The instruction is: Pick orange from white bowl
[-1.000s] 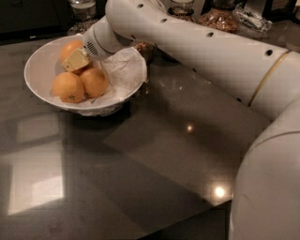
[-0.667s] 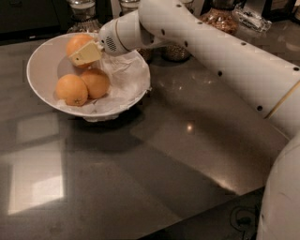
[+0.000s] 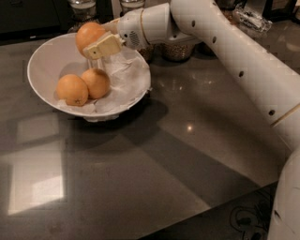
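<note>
The orange [image 3: 89,34], deep in colour, is held in my gripper [image 3: 96,41] and hangs lifted over the back part of the white bowl [image 3: 42,89]. One pale finger [image 3: 104,47] lies across the orange's front; the other is hidden behind it. The bowl is wide and shallow, lined with crumpled white paper [image 3: 123,77], and stands on the dark table at the upper left. Two smaller, paler oranges [image 3: 72,89] [image 3: 96,82] lie side by side in the bowl, below the gripper.
Glass jars [image 3: 82,7] stand behind the bowl at the back edge, with another container [image 3: 178,50] behind my white arm [image 3: 225,42]. A wrapped item [image 3: 253,19] lies at the back right. The dark glossy tabletop [image 3: 154,159] stretches toward the front.
The gripper has risen with the orange, from down among the other oranges to above the bowl's back part. The two other oranges stay in place.
</note>
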You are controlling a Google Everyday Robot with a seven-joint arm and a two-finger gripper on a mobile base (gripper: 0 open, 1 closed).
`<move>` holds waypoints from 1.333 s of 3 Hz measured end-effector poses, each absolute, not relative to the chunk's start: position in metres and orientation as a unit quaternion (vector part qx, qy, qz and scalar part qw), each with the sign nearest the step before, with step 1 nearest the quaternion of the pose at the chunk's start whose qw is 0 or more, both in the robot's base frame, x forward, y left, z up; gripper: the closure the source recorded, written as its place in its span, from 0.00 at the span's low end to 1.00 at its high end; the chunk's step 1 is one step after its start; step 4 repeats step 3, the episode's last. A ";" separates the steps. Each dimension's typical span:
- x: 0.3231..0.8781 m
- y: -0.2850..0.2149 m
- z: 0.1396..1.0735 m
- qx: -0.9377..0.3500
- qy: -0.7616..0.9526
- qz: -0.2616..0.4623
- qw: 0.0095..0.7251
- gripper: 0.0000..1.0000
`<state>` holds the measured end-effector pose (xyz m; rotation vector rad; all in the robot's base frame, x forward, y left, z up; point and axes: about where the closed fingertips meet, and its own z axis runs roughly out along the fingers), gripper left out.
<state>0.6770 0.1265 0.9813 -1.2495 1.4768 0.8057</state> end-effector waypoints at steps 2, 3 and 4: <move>0.641 0.084 0.998 -0.620 0.574 0.254 0.471 1.00; 0.641 0.084 0.998 -0.620 0.574 0.254 0.471 1.00; 0.641 0.084 0.998 -0.620 0.574 0.254 0.471 1.00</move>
